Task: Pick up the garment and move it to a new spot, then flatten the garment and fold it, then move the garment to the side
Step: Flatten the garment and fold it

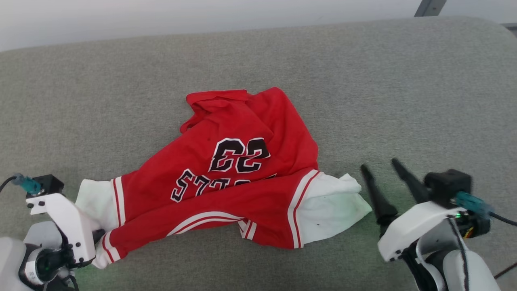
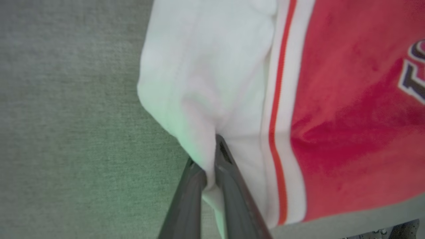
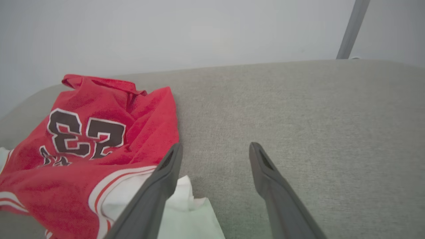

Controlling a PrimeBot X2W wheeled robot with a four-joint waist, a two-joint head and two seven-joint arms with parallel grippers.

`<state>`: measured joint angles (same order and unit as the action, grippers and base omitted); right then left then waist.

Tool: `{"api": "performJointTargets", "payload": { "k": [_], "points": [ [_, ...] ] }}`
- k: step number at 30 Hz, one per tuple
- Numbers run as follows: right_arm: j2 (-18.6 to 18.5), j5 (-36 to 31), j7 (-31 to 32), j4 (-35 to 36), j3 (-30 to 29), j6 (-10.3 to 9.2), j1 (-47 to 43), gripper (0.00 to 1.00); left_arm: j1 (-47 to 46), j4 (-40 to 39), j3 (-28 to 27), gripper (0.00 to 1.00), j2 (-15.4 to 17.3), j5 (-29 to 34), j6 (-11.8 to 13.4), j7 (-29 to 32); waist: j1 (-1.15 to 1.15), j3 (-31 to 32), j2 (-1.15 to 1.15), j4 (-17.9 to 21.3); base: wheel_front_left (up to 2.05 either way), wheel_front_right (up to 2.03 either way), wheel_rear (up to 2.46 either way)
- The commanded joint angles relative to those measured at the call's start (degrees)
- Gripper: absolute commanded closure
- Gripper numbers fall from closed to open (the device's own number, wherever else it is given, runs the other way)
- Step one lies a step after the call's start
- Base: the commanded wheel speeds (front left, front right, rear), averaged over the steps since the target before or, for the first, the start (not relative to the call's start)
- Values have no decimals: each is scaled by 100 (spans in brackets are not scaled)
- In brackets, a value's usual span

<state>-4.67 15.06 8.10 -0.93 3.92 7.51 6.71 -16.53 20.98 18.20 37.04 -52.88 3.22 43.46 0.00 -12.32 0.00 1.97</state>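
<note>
The garment (image 1: 242, 173) is bright red with white sleeves at both ends, each edged by red-and-white striped trim. Across its middle sit a black 23 and black lettering, outlined in white. Beneath the garment the cushion (image 1: 363, 81) is a flecked grey weave. Beside the garment, the right gripper (image 1: 378, 163) and left gripper (image 2: 207, 156) show dark grey fingers; their housings are white.
</note>
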Motion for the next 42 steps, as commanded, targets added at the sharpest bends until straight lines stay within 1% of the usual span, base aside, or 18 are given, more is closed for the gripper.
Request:
{"api": "performJointTargets", "payload": {
  "k": [1, 4, 7, 11, 14, 17, 19, 21, 23, 24, 25, 29, 32, 35, 39, 42],
  "points": [
    [-94, 79, 169, -6, 119, -4, -27, 0, -33, 102, 91, 100, -173, -1, -47, -14, 0, -47, 0, -39, 0, 0, 0],
    [-328, 274, 743, 22, 437, -4, -41, 0, -159, 212, 166, 100, -274, 57, -120, -83, 0, -105, 0, -110, 0, 0, 0],
    [-546, 467, 1386, 58, 619, -4, -8, 0, -255, 252, 235, 100, -367, 81, -189, -120, 0, -151, 0, -207, 0, 0, 0],
    [-821, 575, 2270, 47, 767, -3, 105, 0, -370, 237, 323, 100, -494, 134, -252, -195, 0, -223, 0, -355, 0, 0, 0],
    [-1002, 618, 2731, -45, 853, -4, 222, 0, -442, 223, 374, 100, -579, 162, -282, -232, 0, -288, 0, -472, 0, 0, 0],
    [-1121, 601, 3128, -302, 983, -3, 350, 0, -490, 228, 410, 100, -661, 180, -291, -277, 0, -344, 0, -581, 0, 0, 0],
    [-1120, 650, 3351, -554, 1121, -4, 411, 0, -520, 254, 420, 100, -701, 175, -295, -295, 0, -371, 0, -638, 0, 0, 0],
    [-1113, 728, 3610, -858, 1301, -3, 457, 0, -562, 280, 446, 100, -739, 182, -330, -330, 0, -388, 0, -691, 0, 0, 0],
    [-1201, 776, 3861, -1108, 1616, -1, 512, 0, -594, 307, 458, 100, -776, 163, -345, -343, 0, -396, 0, -735, 0, 0, 0],
    [-1190, 939, 3961, -1203, 1749, 0, 530, 56, -596, 326, 461, 100, -770, 170, -359, -350, 0, -393, 0, -749, 0, 0, 0],
    [-1224, 985, 4003, -1240, 1820, 15, 590, 100, -603, 339, 468, 100, -761, 175, -374, -356, 0, -389, 0, -760, 0, 0, 0],
    [-1393, 1299, 4025, -1179, 1714, 10, 940, 100, -706, 285, 444, 100, -661, 198, -383, -328, 0, -311, 0, -782, 0, 0, 0],
    [-1476, 1622, 4174, -939, 1587, -2, 1137, 100, -805, 33, 428, 100, -493, 221, -445, -260, 0, -175, 0, -778, 0, 0, 0],
    [-1597, 1917, 4362, -599, 1425, -3, 1307, 100, -850, -300, 418, 100, -257, 239, -438, -83, 0, 4, 0, -760, 0, 0, 0],
    [-1631, 2249, 4575, -168, 1214, -3, 1484, 100, -963, -882, 336, 100, -37, 171, -251, 265, 0, 262, 0, -707, 0, 0, 0],
    [-1641, 2398, 4663, 75, 1037, -3, 1735, 100, -1112, -1350, 250, 100, 124, 177, -21, 530, 0, 427, 0, -679, 0, 0, 0]
  ]
}}
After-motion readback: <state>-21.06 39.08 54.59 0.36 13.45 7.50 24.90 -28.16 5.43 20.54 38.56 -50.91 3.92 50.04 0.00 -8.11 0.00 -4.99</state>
